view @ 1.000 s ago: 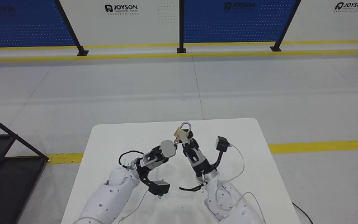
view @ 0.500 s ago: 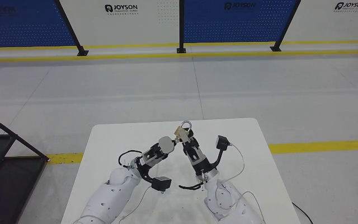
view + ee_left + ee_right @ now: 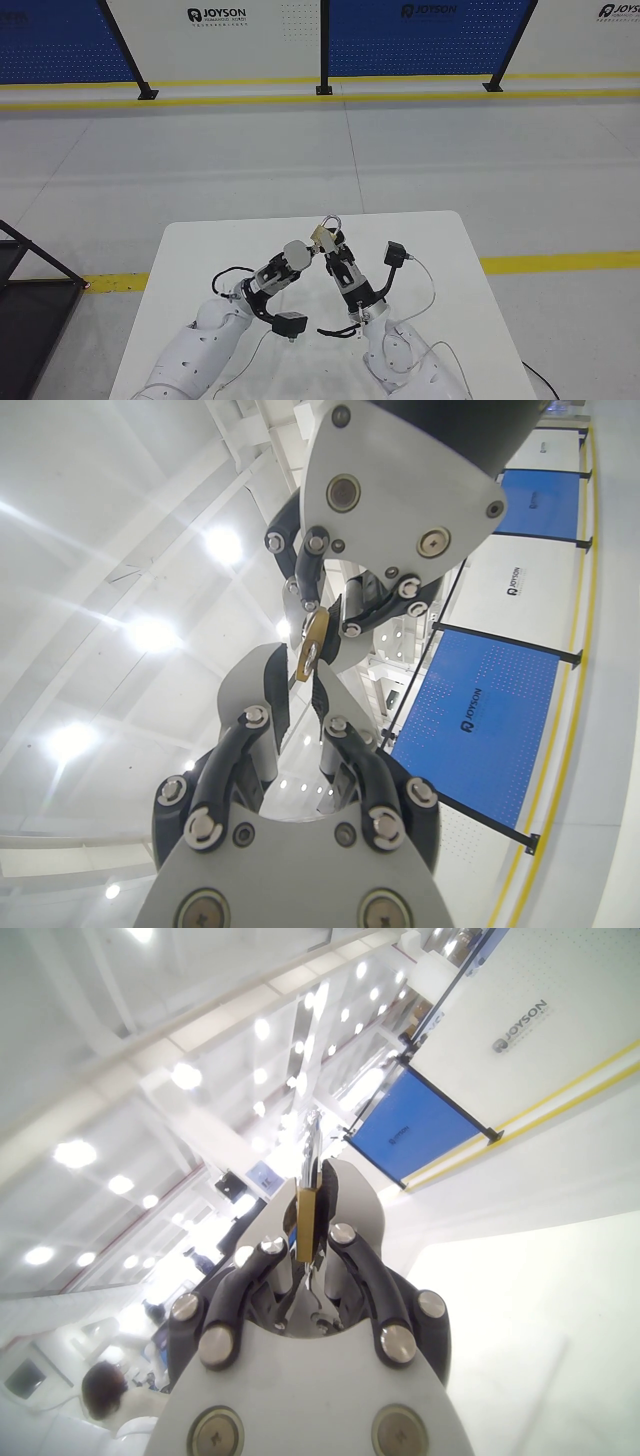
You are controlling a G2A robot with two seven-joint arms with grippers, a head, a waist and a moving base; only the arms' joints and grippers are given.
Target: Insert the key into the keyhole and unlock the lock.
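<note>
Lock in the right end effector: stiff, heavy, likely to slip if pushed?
The lock looks like solid brass with a steel shackle: likely rigid and heavy for its size. Its flat faces sit between ribbed pads of the right end effector, so slip seems unlikely. An off-centre push might pivot it.

Whether a key sits at the tip of the left end effector (image 3: 300,672) cannot be told: the lower end of the brass padlock (image 3: 311,645) covers that spot in the left wrist view, and in the top view it is too small. The right end effector (image 3: 312,1183) hides the padlock's flat faces, its silver shackle (image 3: 311,1148) is blurred, and the white surface (image 3: 200,260) is cut off at its near edge.
</note>
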